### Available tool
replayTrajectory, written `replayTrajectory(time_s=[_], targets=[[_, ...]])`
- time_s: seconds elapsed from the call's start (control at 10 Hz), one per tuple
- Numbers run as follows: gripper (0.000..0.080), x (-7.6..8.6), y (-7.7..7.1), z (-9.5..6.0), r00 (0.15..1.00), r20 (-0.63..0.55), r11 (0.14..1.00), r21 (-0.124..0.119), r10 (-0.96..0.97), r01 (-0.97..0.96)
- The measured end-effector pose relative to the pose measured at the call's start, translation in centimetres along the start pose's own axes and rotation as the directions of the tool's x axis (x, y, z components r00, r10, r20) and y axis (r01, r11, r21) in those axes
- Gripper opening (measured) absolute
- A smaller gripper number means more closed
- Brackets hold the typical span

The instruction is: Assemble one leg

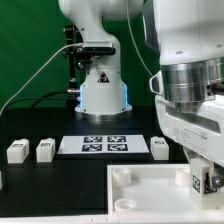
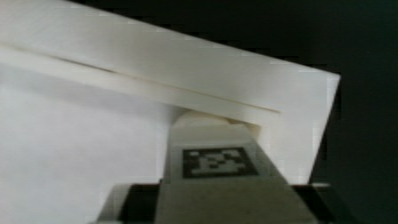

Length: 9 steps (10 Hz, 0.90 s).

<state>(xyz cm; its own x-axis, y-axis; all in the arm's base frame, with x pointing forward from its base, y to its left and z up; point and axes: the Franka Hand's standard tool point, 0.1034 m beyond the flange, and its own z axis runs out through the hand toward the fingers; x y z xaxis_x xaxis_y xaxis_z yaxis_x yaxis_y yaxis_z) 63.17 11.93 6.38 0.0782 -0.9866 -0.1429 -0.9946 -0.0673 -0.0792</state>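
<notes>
My gripper (image 1: 204, 182) is at the exterior view's lower right, over the right part of the large flat white slab (image 1: 140, 200). It is shut on a leg (image 1: 198, 181), a small white block with its marker facing the camera. In the wrist view the leg (image 2: 217, 160) runs out from between the jaws, marker up, and its far end meets the slab (image 2: 107, 120) near a corner. I cannot tell whether it sits in a socket. Three more legs lie on the black table: two (image 1: 17, 151) (image 1: 45, 150) on the exterior view's left and one (image 1: 160, 147) beside the marker board.
The marker board (image 1: 105, 145) lies flat in the middle of the table. The robot base (image 1: 103, 85) stands behind it, with cables on the exterior view's left. A round corner socket (image 1: 122, 176) shows on the slab's near-left part.
</notes>
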Motion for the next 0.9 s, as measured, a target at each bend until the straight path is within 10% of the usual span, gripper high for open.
replayTrajectory(time_s=[0.7,0.9], targets=[[0.0294,-0.15,-0.01,0.1,0.928,0.001,0.928,0.012,0.373,-0.373],[0.0533,-0.31,0.02,0.13,0.929,0.001,0.929,0.013,0.369,-0.369]])
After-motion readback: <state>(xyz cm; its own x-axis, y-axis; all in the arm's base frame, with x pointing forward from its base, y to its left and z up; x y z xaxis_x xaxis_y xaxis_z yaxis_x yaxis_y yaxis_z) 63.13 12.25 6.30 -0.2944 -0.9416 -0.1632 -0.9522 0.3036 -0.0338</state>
